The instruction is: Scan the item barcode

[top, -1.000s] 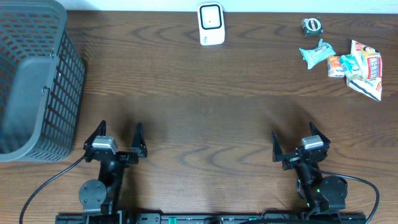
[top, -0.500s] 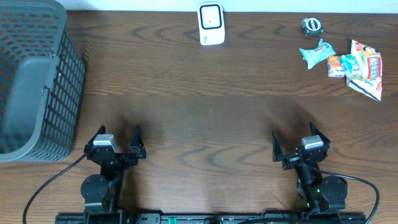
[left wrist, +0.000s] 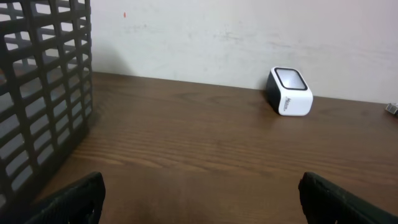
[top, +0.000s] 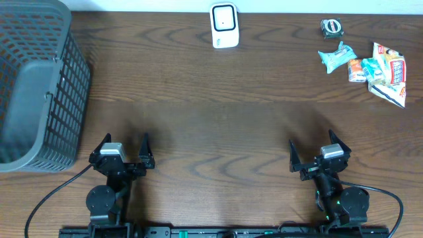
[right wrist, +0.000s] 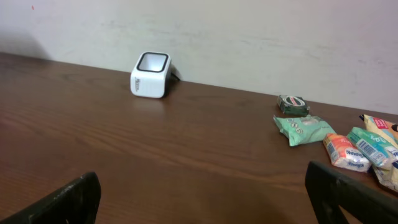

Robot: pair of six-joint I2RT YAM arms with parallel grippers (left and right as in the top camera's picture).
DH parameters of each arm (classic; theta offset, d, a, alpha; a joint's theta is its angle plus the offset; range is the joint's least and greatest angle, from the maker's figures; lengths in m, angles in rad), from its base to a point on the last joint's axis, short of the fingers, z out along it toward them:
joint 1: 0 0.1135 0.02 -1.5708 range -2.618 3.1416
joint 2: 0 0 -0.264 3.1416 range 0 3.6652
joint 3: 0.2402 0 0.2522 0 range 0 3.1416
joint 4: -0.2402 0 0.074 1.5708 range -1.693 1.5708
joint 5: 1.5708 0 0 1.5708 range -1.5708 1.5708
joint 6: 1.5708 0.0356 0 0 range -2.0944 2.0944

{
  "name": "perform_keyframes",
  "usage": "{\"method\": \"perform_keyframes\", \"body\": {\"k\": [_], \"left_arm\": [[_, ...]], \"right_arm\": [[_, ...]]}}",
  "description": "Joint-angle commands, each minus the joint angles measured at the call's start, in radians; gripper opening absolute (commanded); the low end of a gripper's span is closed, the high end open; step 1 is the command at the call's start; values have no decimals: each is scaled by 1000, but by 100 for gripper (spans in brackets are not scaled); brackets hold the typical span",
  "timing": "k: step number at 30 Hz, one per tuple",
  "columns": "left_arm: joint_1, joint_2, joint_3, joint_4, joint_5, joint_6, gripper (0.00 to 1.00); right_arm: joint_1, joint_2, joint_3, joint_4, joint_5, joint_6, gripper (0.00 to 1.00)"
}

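Your left hand [top: 126,141] was wide open and held nothing. Your right hand [top: 312,142] was wide open too, and it also held nothing. Both sat at the near edge of the table [top: 218,119], well apart from each other.

The snack packs [top: 370,66] lay in a little pile at the far right corner, far from both hands. Your right hand was the closer one. The scanner [top: 225,25] stood at the far edge in the middle, well left of the pile.

I think the packs would be light, soft and crinkly (like a bag of sweets), and a bit slippery. A hard squeeze could crush what is inside. The green pack [top: 336,57] lay on the left side of the pile with nothing on its left, so it looked the easiest to take. I would grab it across its middle, not by the thin ends.

It was pale green with pinched ends. The others were orange, white and red. I could not see a barcode on any of them (too small to tell), so the pack may need turning to find it.
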Motion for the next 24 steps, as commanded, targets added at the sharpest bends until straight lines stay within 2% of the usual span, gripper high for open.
{"method": "perform_keyframes", "body": {"k": [1,7,24], "left_arm": [[2,-9,-10,-48,13,29,98],[-24,-9,-10,-48,13,66,98],[-26,-9,-10,-49,13,69,98]], "right_arm": [[-6,-6,-2,-5,0,11,99],[-6,-6,-2,-5,0,11,99],[-6,-6,-2,-5,0,11,99]]}}
